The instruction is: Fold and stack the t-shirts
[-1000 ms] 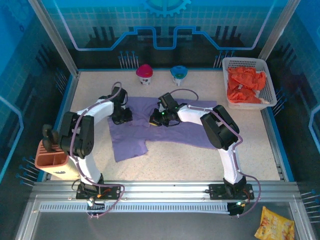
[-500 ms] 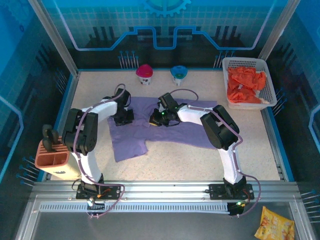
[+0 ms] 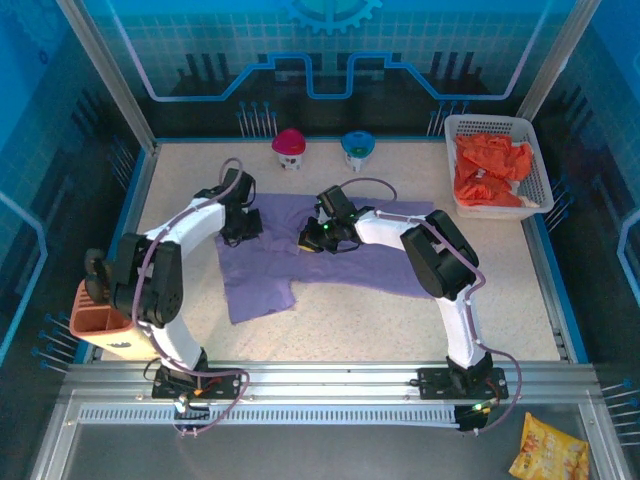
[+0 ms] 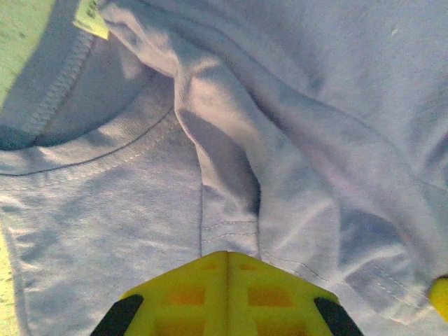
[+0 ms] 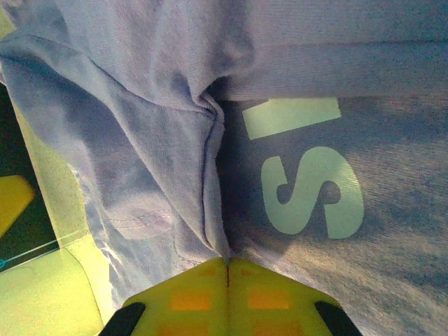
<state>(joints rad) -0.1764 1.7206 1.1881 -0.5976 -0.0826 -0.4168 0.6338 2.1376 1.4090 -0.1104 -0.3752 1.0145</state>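
Purple shirt (image 3: 340,262): lies spread on the table (image 3: 400,325) between the arms. It is flat over most of its area and rumpled along the far edge.
Left gripper (image 3: 243,228): at the shirt's far left edge. In the wrist view the fingers are closed on nothing, above the cloth (image 4: 224,203) just beside the collar (image 4: 84,150).
Right gripper (image 3: 312,238): over the middle of the shirt. The fingers are pinched on a gathered fold (image 5: 210,175) next to the pale S print (image 5: 313,190).
Reason for hold: judged, the right gripper's pinch in the middle keeps the shirt in place while the left gripper is free.
Orange shirts (image 3: 490,170): heaped in the basket (image 3: 448,135) at the far right corner, well apart from the arms. They are judged to be waiting their turn.
Stage: judged early, with the first shirt gripped, no fold made and no stack begun.
Risk: the thin pinch may slip, or may catch only the top layer.
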